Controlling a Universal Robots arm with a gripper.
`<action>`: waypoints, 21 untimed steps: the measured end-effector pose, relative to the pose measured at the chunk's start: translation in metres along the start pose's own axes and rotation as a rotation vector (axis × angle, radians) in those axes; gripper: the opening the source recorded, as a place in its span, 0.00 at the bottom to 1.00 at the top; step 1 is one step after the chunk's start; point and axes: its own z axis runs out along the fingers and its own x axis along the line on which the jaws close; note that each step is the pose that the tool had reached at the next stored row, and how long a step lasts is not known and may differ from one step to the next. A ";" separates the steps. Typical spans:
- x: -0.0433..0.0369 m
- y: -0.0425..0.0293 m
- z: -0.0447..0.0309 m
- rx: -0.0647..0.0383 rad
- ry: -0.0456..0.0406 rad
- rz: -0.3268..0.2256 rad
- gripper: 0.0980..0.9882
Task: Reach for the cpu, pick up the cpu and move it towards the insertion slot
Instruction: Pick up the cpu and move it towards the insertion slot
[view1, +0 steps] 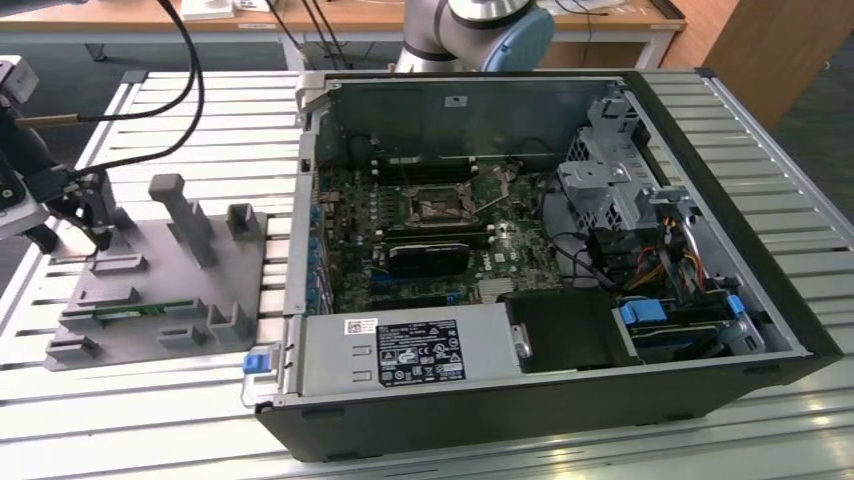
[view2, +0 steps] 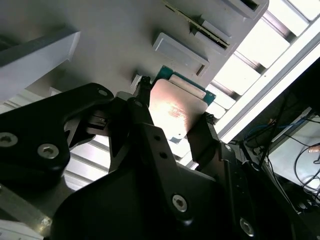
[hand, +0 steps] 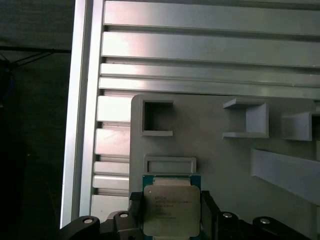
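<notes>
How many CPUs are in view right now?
1. The cpu is clamped in the gripper, over the grey fixture on the exterior view's left. The insertion slot in the case looks empty; others may be hidden.

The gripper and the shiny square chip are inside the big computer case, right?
No. The gripper and the cpu are outside the computer case, over the grey holder at the exterior view's left. The exterior view shows the gripper there; the first wrist view shows the cpu against that holder.
</notes>
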 end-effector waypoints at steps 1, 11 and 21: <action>0.0000 0.0004 -0.0013 0.000 0.0000 0.000 0.50; 0.0001 0.0024 -0.0160 0.000 0.0001 0.000 0.50; 0.0002 0.0048 -0.0360 0.000 -0.0001 0.000 0.50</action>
